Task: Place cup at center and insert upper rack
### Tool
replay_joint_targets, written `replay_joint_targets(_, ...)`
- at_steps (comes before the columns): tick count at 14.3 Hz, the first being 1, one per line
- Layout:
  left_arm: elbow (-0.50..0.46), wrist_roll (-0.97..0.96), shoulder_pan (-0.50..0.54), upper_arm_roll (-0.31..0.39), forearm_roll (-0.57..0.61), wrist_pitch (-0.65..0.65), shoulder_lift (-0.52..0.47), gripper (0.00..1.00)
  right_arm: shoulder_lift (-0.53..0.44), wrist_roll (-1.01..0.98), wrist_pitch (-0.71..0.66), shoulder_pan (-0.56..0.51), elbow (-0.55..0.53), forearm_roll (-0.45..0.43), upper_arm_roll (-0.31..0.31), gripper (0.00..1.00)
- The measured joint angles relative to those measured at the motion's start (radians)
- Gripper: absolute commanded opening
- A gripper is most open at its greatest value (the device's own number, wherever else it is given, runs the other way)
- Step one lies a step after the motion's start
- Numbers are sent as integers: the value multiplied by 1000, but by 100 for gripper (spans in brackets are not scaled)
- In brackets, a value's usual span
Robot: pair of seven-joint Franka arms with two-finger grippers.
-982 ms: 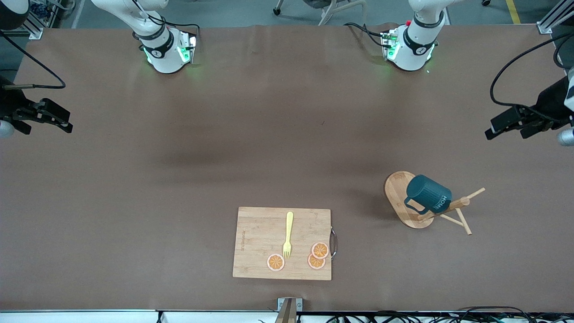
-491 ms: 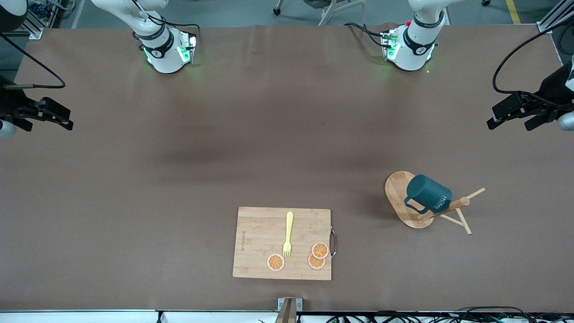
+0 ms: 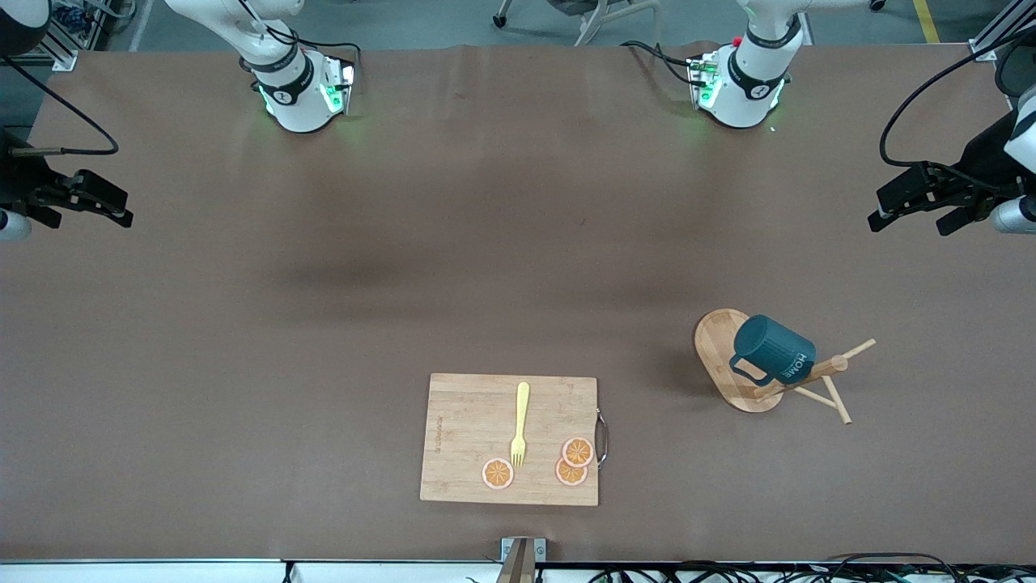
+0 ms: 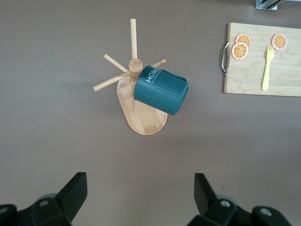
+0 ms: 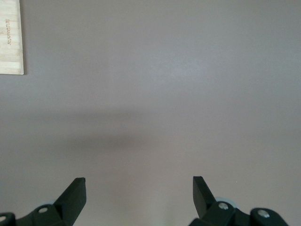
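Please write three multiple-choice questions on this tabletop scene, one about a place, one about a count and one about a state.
1. Where is the dark teal ribbed cup?
A. hung on the light bamboo mug tree
B. flat on the rectangular bamboo cutting board
C. in the left gripper

2. How many orange slices lie on the cutting board?
A. one
B. three
C. five

3. How do the two grippers stand?
A. both shut on the cup
B. only the right gripper is open
C. both open and empty

Answers: 1 A, the cup hangs tilted beside the tree's post, above its oval base. 2 B, three slices lie by the yellow fork. 3 C, both wrist views show spread fingers with nothing between them, each gripper over bare table at its own end.
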Motion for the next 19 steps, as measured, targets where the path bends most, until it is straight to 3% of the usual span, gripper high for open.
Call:
replay_joint_targets(7, 2, 0, -10, 20, 0, 6, -6, 100, -30, 0, 1, 0, -23, 0, 0, 100)
replay_joint_targets(11, 2, 0, 49, -39, 0, 7, -6, 100, -30, 0, 19, 0, -25, 0, 0, 100)
replay_joint_targets(19, 2, 0, 52, -50, 3, 27, -6, 100, -30, 0, 24, 0, -25, 1, 5, 100)
